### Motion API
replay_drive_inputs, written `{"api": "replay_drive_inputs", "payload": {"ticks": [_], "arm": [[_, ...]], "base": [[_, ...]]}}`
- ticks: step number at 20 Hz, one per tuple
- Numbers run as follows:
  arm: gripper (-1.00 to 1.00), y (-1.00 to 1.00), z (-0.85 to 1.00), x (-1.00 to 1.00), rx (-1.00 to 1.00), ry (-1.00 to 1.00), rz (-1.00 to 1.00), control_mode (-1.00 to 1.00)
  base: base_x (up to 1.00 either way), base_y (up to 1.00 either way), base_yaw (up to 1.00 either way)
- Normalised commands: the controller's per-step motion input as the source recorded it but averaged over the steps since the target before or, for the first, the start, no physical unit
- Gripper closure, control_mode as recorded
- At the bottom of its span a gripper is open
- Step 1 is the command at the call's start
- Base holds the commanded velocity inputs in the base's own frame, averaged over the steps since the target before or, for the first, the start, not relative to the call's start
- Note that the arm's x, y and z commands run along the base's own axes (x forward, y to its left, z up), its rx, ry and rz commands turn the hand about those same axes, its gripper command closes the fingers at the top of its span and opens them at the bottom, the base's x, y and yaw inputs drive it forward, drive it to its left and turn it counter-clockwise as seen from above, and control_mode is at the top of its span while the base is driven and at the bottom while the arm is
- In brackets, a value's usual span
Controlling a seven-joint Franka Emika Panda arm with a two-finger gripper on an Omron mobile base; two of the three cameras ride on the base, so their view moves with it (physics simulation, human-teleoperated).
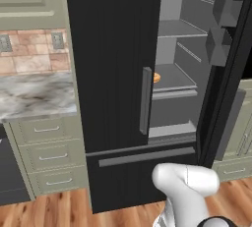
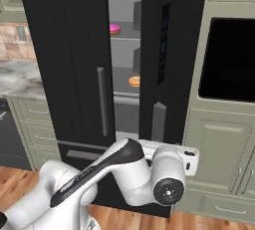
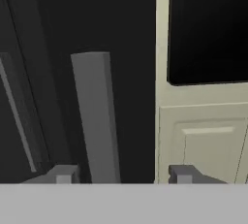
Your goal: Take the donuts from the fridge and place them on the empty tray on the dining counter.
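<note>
The black fridge (image 1: 113, 73) has its left door shut and its right door (image 2: 172, 50) swung open, baring grey shelves. A pink-frosted donut (image 2: 115, 28) lies on an upper shelf. An orange-tan donut (image 1: 156, 77) (image 2: 134, 81) lies on the shelf below, near its front edge. My gripper (image 3: 123, 174) is open, low in front of the open door. That door's grey bar handle (image 3: 94, 116) (image 2: 158, 122) stands between the fingertips (image 3: 63, 173), closer to the left one, and nothing is held. The tray and the dining counter are out of view.
A black wall oven (image 2: 231, 59) set in sage-green cabinets stands right of the fridge. To the left, a marble counter (image 1: 34, 96) tops green drawers. Grey door bins (image 1: 226, 10) hang inside the open door. The freezer drawer handle (image 1: 147, 156) runs below.
</note>
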Motion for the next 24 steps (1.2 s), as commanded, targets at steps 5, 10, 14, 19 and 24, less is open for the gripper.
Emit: {"api": "replay_drive_inputs", "payload": {"ticks": [5, 10, 14, 19, 24], "arm": [[-1.00, 0.85, 0.44, -0.46, -0.35, -0.13, -0.02, -1.00], [-1.00, 1.00, 0.08, 0.17, -0.44, 0.00, -0.10, -1.00], [-1.00, 1.00, 0.05, 0.80, -0.38, 0.07, -0.06, -1.00], [-1.00, 1.00, 0.00, 0.87, -0.37, 0.06, -0.05, -1.00], [-1.00, 1.00, 0.00, 0.83, -0.36, 0.12, -0.01, -1.00]], "base": [[0.00, 0.00, 0.00], [0.00, 0.00, 0.00], [0.00, 0.00, 0.00], [0.00, 0.00, 0.00], [0.00, 0.00, 0.00]]}}
